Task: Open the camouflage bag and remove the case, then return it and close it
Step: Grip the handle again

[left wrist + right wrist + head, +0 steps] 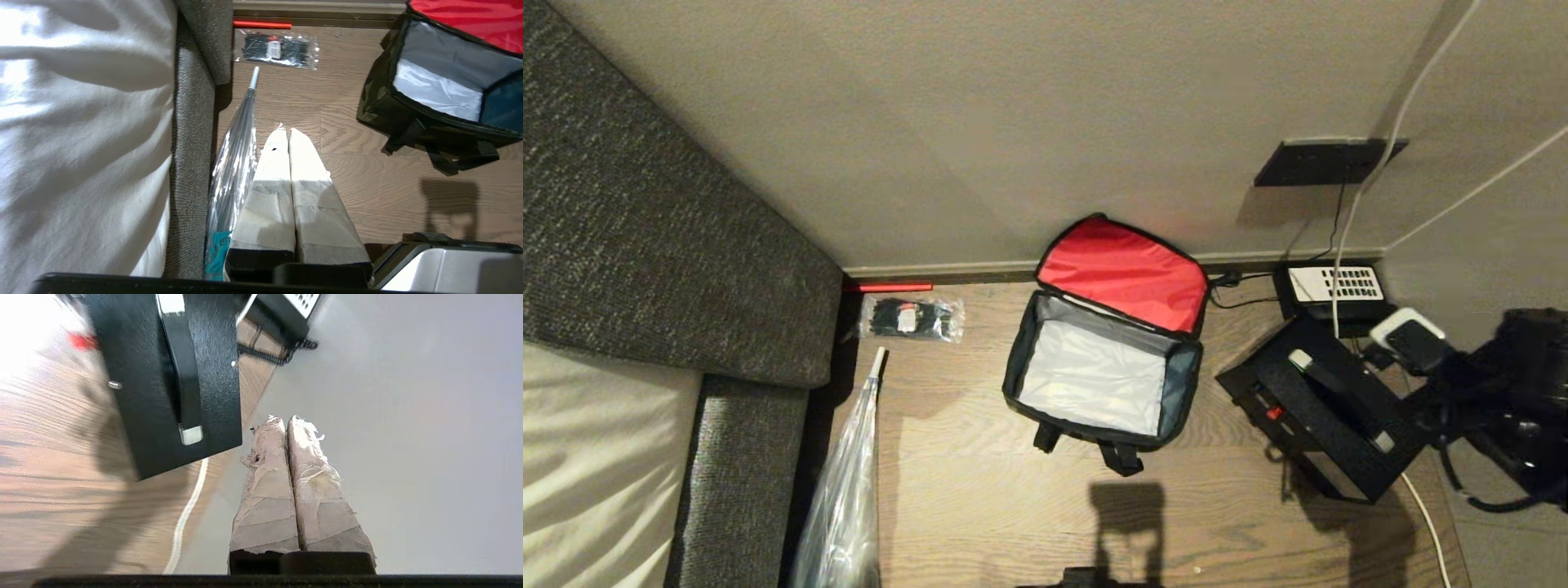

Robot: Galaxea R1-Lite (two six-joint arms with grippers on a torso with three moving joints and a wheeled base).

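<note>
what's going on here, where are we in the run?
The camouflage soft bag sits open on the wooden floor, red-lined lid against the wall, inside looks empty. A black hard case lies to its right. The right claw is shut, empty, near the case. The left claw is shut and parked beside the grey sofa.

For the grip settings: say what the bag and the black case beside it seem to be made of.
Bag: soft woven fabric outside, going by its camouflage print and limp strap; red lid lining looks like smooth nylon, inner walls a pale wipeable sheet. Black case: rigid, likely plastic or coated metal, with pebbled matte skin and metallic handle ends.
</note>
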